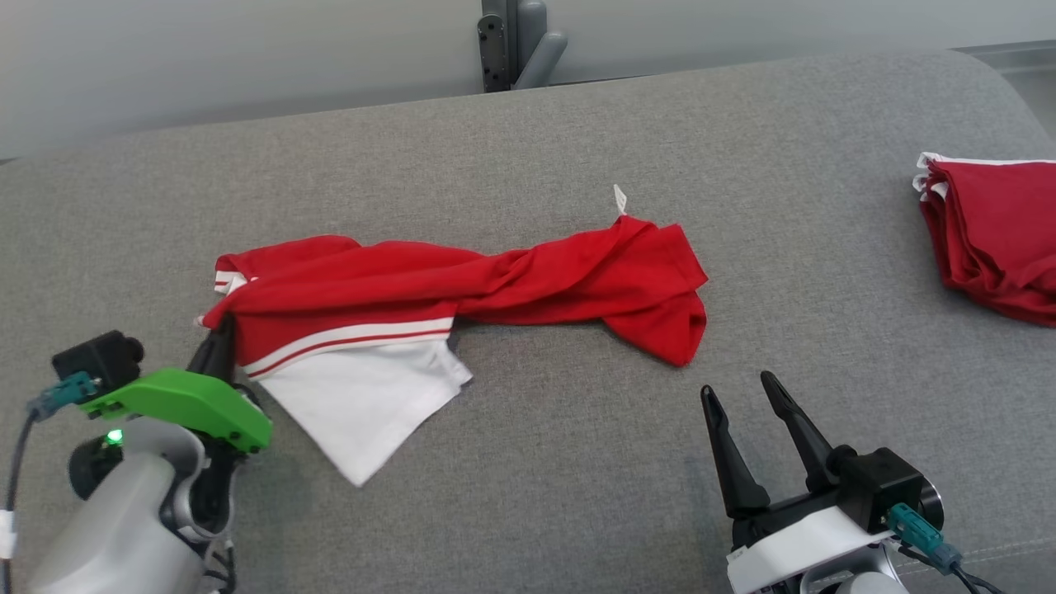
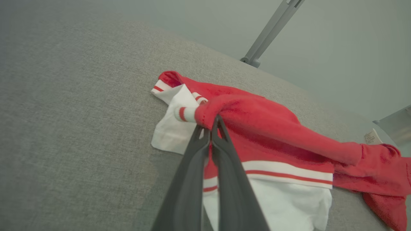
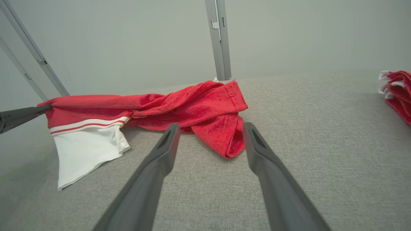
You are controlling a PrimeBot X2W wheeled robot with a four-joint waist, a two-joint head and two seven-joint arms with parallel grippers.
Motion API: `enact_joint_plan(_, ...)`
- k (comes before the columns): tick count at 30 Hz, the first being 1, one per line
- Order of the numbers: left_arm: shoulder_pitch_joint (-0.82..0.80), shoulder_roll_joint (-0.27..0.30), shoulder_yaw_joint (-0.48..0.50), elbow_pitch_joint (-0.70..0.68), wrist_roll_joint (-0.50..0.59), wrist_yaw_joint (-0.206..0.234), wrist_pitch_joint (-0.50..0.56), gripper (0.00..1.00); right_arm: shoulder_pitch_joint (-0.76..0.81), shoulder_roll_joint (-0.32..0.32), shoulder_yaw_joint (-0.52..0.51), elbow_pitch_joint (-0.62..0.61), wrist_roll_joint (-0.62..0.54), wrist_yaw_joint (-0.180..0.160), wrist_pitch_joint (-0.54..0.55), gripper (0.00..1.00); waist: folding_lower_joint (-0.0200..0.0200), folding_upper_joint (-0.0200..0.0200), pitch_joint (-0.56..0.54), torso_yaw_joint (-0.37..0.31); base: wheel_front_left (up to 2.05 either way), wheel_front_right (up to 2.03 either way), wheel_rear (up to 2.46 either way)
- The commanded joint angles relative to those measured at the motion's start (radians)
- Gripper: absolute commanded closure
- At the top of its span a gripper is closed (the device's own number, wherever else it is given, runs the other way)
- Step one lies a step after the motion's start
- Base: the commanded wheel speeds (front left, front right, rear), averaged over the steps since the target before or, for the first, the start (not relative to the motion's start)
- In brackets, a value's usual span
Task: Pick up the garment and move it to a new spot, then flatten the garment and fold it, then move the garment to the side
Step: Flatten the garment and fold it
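A red garment (image 1: 495, 280) with white panels and red-white stripes lies twisted across the grey cushion (image 1: 528, 478). My left gripper (image 1: 221, 330) is shut on the garment's left end, a red fold beside a striped cuff (image 2: 184, 114); in the left wrist view that same gripper (image 2: 212, 123) has its tips pinching the red cloth (image 2: 257, 122). My right gripper (image 1: 737, 388) stands open near the front, a short way below the garment's right end (image 3: 221, 128), with nothing between its fingers (image 3: 167, 150). The left gripper's finger (image 3: 19, 117) shows at the edge of the right wrist view.
A second red cloth with white trim (image 1: 990, 231) lies folded at the far right of the cushion. A grey metal post (image 1: 516, 41) rises behind the cushion's back edge. Bare grey fabric spreads in front of and behind the garment.
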Motion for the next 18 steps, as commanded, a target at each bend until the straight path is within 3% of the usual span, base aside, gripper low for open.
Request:
enact_joint_plan(1,0.012,0.035,0.007,-0.015,0.001,0.014,0.014,1.00,0.011,-0.002,-0.002,-0.002,0.000,-0.001,0.000,0.00,0.0000,0.0000,-0.004,0.007,0.00,0.00,0.00)
enact_joint_plan(9,0.053,0.151,0.030,-0.094,-0.031,0.069,0.114,1.00,0.016,-0.011,-0.001,0.001,0.001,-0.001,0.000,0.00,0.0000,0.0000,-0.004,0.003,0.00,0.00,0.00)
enact_joint_plan(18,0.060,0.190,0.016,-0.109,0.025,0.124,0.093,1.00,0.017,-0.020,0.005,0.024,0.015,-0.001,0.000,0.00,0.0000,0.0000,0.006,0.012,0.00,0.00,0.00)
